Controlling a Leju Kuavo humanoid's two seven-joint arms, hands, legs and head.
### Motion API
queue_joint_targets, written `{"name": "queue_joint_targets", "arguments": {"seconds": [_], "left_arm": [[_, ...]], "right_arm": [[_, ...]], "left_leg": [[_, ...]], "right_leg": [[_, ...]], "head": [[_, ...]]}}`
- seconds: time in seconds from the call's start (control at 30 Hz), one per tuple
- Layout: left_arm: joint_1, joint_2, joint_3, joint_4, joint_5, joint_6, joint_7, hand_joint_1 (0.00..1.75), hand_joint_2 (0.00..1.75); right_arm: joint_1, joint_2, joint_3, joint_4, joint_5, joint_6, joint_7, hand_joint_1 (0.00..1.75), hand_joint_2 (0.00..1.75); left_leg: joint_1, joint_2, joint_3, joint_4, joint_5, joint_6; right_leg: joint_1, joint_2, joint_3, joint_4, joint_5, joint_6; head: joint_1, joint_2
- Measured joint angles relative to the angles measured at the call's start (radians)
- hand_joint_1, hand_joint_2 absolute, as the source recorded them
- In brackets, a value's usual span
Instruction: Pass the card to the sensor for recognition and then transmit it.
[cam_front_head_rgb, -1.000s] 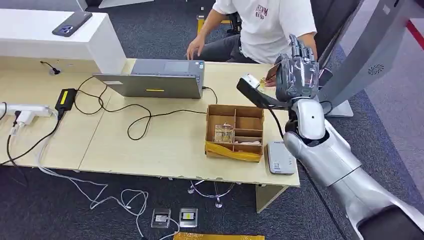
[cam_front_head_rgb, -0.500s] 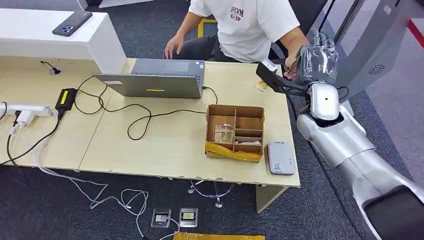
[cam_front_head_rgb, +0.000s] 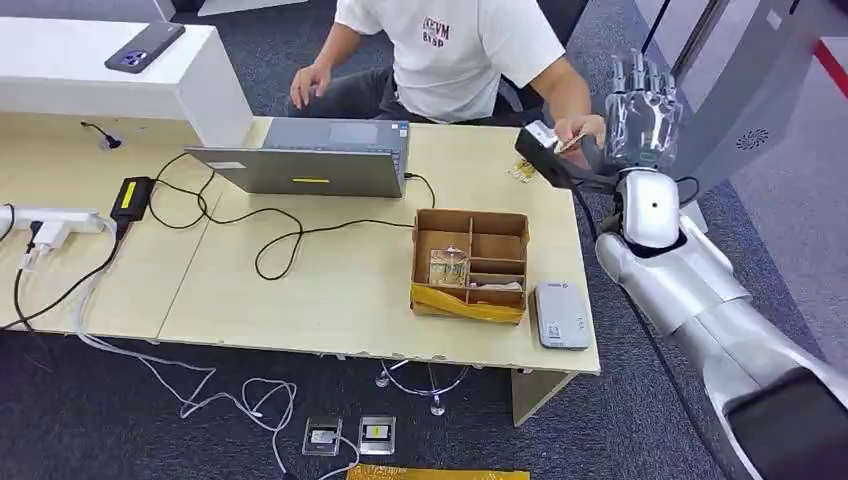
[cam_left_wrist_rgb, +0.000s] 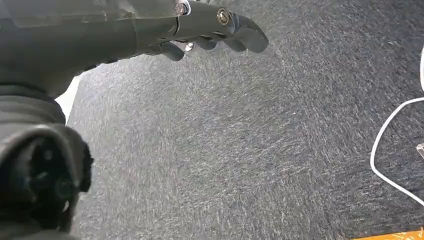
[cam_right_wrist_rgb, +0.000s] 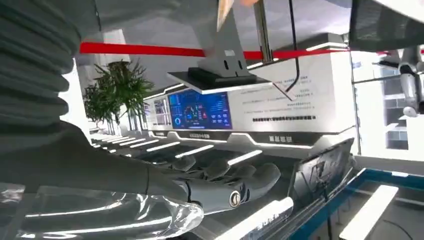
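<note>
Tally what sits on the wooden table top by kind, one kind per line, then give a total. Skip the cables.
Laptop: 1
Cardboard divider box: 1
Grey card sensor: 1
Black power adapter: 1
White power strip: 1
Small yellowish item near the far edge, too small to identify: 1
Total: 6
</note>
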Motion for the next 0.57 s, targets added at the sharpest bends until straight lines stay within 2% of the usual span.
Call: {"name": "queue_joint_targets", "arguments": {"seconds": [0.43, 0.5, 0.57], "left_arm": [[0.001, 0.000, 0.000, 0.000, 0.016, 0.000, 0.000, 0.00, 0.00], [0.002, -0.002, 0.000, -0.001, 0.060, 0.000, -0.007, 0.00, 0.00], [0.008, -0.014, 0.001, -0.023, 0.138, 0.000, -0.013, 0.00, 0.00]], "right_arm": [[0.014, -0.053, 0.006, -0.074, 0.011, -0.016, 0.021, 0.00, 1.75], [0.029, -0.076, 0.003, -0.092, 0.044, -0.068, 0.062, 0.00, 1.75], [0.086, -0.141, -0.013, -0.183, 0.083, -0.160, 0.147, 0.00, 1.75]], "left_leg": [[0.000, 0.000, 0.000, 0.000, 0.000, 0.000], [0.000, 0.000, 0.002, 0.001, 0.000, 0.000], [0.001, -0.004, 0.007, 0.002, -0.001, 0.001]], "right_leg": [[0.000, 0.000, 0.000, 0.000, 0.000, 0.000], [0.000, 0.001, 0.000, 0.000, 0.000, 0.000], [0.002, -0.003, 0.004, -0.003, -0.001, 0.000]], "head": [[0.000, 0.000], [-0.001, 0.000], [-0.001, 0.000]]}}
